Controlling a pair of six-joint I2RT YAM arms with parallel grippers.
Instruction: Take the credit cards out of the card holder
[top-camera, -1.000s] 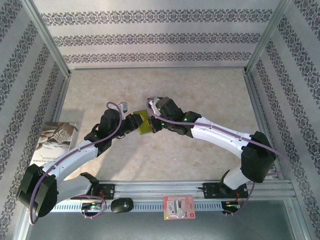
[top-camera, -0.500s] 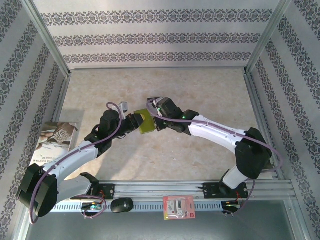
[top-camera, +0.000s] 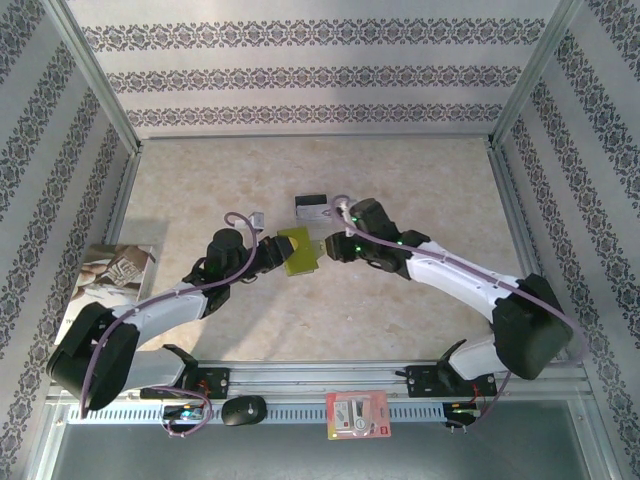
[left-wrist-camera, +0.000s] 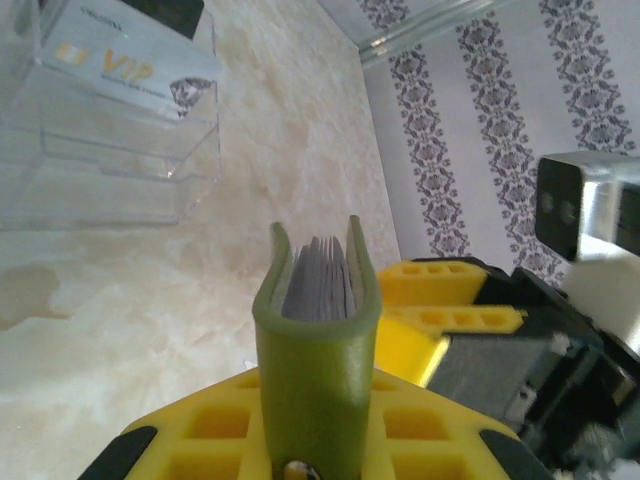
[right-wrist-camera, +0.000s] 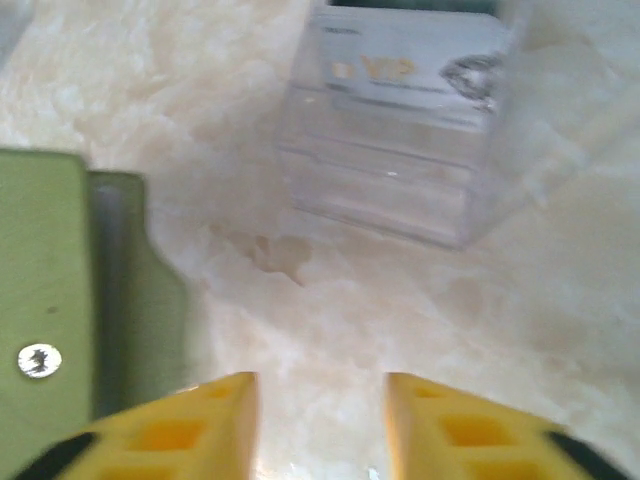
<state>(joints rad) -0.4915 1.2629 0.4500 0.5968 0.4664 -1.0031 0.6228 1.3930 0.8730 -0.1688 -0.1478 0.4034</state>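
In the middle of the frame: card holder (top-camera: 298, 250) with credit cards (left-wrist-camera: 322, 275), pinched in left tool (top-camera: 280, 250); right tool (right-wrist-camera: 320, 400) open beside.

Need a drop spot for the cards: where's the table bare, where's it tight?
Bare: far table between the clear stand and back wall; near strip between the holder and the rail. Tight: centre, where the left fingers clamp the holder, the right fingers open beside it, stand just beyond.
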